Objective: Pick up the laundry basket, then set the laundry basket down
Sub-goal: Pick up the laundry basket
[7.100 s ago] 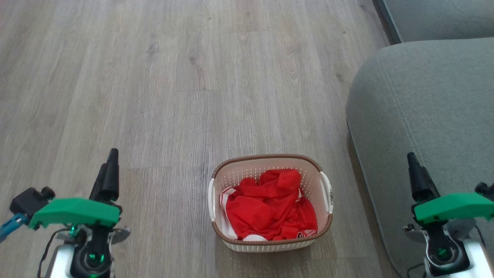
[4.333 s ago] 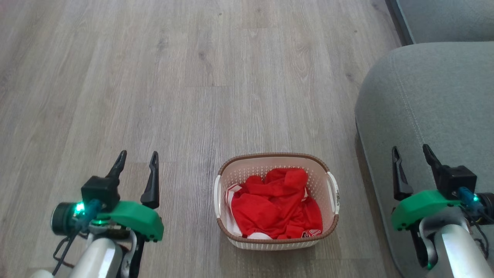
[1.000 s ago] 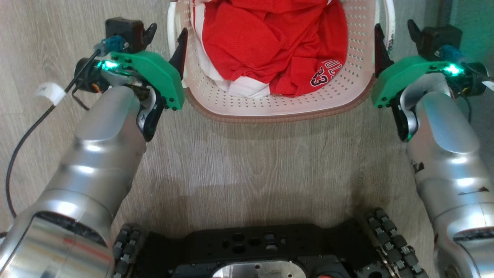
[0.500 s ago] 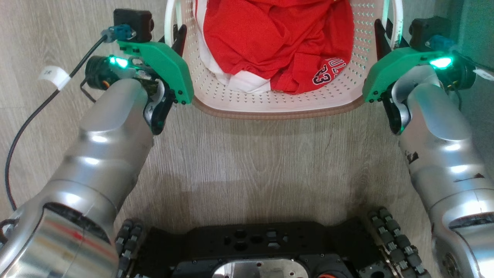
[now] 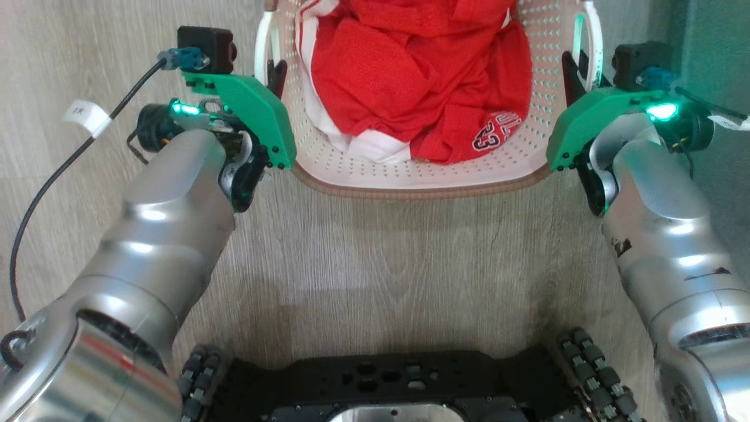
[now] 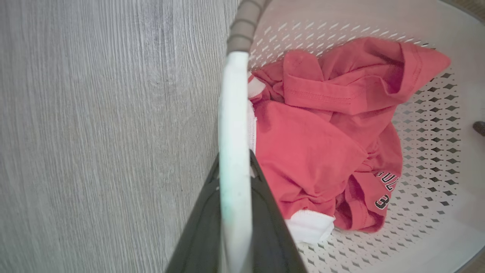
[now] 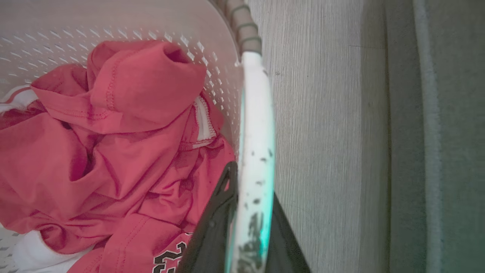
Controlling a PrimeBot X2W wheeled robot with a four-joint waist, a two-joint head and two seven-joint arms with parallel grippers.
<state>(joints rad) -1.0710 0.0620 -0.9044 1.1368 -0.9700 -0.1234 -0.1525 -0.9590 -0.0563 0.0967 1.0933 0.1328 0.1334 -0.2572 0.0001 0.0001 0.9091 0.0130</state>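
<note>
The laundry basket (image 5: 410, 189) is cream with perforated walls and a brown rim, and red clothing (image 5: 422, 88) lies in it. It sits at the top of the head view between my arms. My left gripper (image 5: 270, 69) is shut on the basket's left white handle (image 6: 233, 151), its dark fingers (image 6: 201, 231) pinching the handle from both sides. At the opposite side, my right gripper (image 5: 577, 65) is shut on the right white handle (image 7: 254, 144), with dark fingers (image 7: 212, 231) on either side. The basket's far end is cut off by the top edge.
Grey wood-look floor (image 5: 375, 264) lies all around. A grey-green sofa (image 5: 718, 35) stands close on the right, just beyond my right gripper, and its edge (image 7: 435, 113) runs beside the handle. My dark wheeled base (image 5: 398, 384) lies at the bottom.
One second ago both grippers stood open astride the handles; now both are shut on them. The basket sits slightly nearer in the head view than half a second ago, and the clothing lies in it as before.
</note>
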